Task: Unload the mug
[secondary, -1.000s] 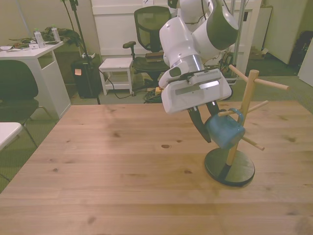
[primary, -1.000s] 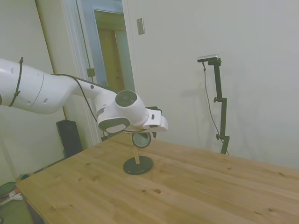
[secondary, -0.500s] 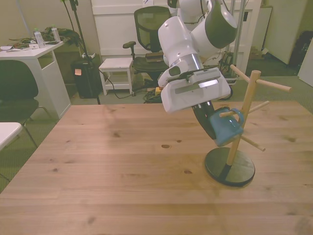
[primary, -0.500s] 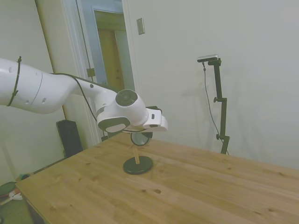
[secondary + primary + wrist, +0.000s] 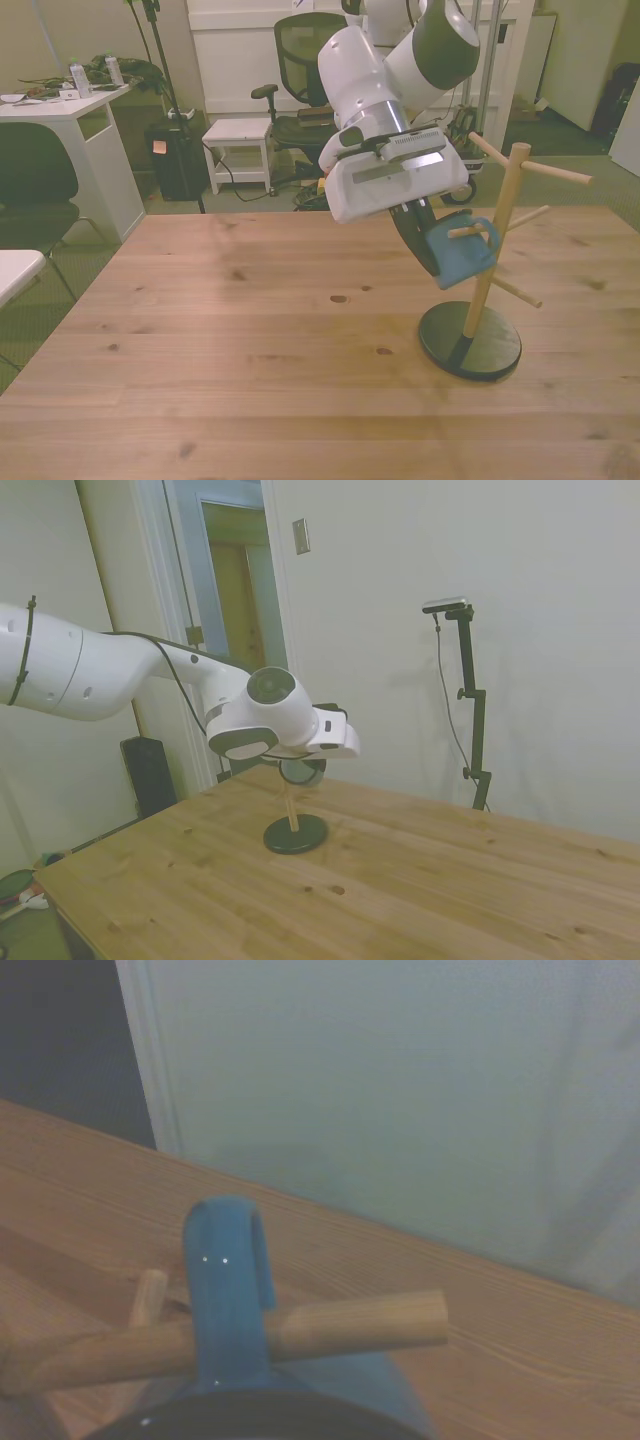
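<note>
Side view: the white arm's claw [image 5: 300, 767] hangs over the wooden peg stand [image 5: 294, 832] on the desk [image 5: 420, 880]; its grip cannot be made out here. Front view: dark fingers [image 5: 415, 235] clamp the small blue-grey enamel mug [image 5: 458, 252], tilted against the stand. Wrist view: the mug's handle loops around a wooden peg [image 5: 340, 1326].

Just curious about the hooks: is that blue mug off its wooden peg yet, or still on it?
Still on. In the wrist view the mug's handle loops around the peg, and the gripper holds it.
</note>
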Robot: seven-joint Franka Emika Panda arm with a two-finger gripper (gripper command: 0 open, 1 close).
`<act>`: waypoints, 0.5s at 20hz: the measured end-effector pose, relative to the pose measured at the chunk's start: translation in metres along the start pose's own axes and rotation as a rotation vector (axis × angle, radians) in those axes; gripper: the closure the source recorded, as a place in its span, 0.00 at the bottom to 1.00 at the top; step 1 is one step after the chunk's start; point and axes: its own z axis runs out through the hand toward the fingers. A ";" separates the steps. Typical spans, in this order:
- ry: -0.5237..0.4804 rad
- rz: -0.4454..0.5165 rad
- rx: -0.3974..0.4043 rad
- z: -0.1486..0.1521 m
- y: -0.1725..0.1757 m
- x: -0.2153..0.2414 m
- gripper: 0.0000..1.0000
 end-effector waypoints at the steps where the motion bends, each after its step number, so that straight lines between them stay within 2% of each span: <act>1: 0.002 0.002 0.002 -0.001 0.000 0.001 1.00; 10: 0.012 0.002 0.019 -0.014 -0.005 0.004 1.00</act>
